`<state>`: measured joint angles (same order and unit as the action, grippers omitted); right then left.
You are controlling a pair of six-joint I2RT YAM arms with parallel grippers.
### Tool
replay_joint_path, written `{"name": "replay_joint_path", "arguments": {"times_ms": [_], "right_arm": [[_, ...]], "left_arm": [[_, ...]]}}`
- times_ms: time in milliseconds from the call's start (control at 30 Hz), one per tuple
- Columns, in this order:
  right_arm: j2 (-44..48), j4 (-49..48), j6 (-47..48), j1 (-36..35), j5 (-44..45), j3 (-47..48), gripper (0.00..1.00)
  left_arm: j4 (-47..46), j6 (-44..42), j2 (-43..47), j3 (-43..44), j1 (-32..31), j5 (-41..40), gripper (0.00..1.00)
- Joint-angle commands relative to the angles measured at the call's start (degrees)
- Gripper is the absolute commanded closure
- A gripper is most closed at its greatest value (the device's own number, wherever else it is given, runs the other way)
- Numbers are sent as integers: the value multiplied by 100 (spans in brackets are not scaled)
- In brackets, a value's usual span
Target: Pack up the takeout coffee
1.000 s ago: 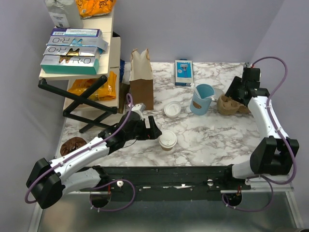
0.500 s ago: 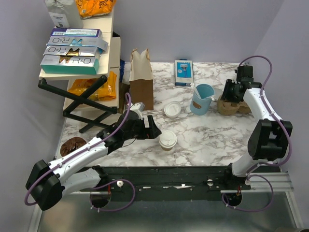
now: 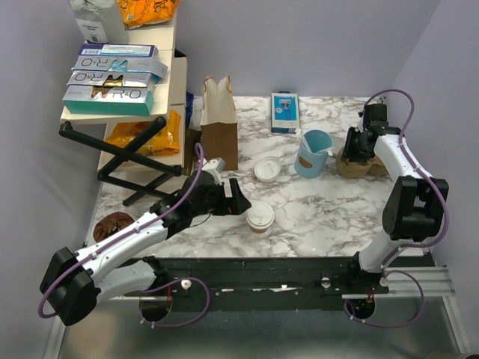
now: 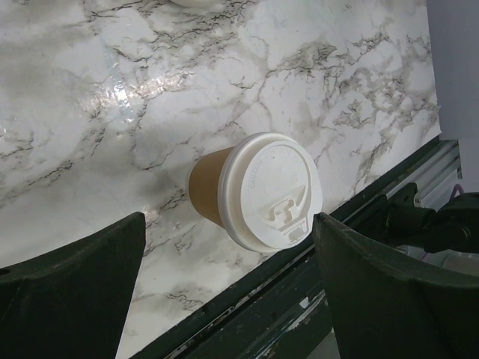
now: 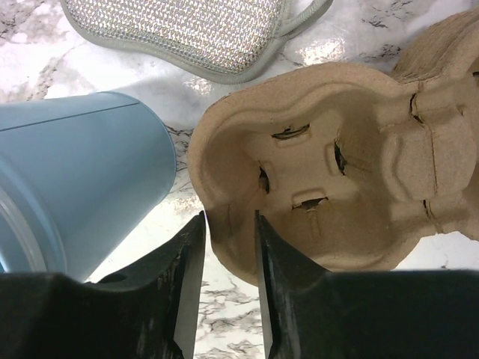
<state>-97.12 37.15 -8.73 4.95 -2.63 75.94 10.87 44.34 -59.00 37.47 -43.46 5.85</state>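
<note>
The takeout coffee (image 3: 260, 218) is a cream-tan paper cup with a white lid, standing near the table's front edge. In the left wrist view it (image 4: 254, 191) sits between and just beyond my fingertips. My left gripper (image 3: 238, 200) (image 4: 228, 228) is open and just left of the cup, not touching it. The brown pulp cup carrier (image 3: 361, 164) (image 5: 322, 164) lies at the far right. My right gripper (image 3: 353, 149) (image 5: 224, 224) is closing on the carrier's near rim, one finger inside the pocket and one outside.
A light-blue handled mug (image 3: 313, 153) (image 5: 75, 172) stands right beside the carrier. A grey mesh pad (image 5: 179, 30) lies behind it. A second white lid (image 3: 267, 169), a brown paper bag (image 3: 219, 123), a blue box (image 3: 285, 112) and a loaded shelf rack (image 3: 120, 90) are further left.
My right arm came down onto the carrier's rim. My left arm has barely moved beside the cup.
</note>
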Motion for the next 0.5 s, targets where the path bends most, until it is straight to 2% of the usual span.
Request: {"name": "replay_joint_path", "arguments": {"times_ms": [0,133,233,367,467], "right_arm": [[-114,3,29,23,0,184,62],[-35,-49,-6,23,-35,158,67],[0,-67,-32,23,-35,149,76],[114,-67,-50,23,-62,114,80],[211,-6,-58,23,-27,123,89]], "left_arm": [[-173,-74,-6,-56,31,162,1],[-217,-57,-6,-82,31,215,1],[-217,-57,-15,-82,31,215,1],[-226,-57,-6,-82,31,233,1],[-226,-57,-6,-74,31,224,1]]}}
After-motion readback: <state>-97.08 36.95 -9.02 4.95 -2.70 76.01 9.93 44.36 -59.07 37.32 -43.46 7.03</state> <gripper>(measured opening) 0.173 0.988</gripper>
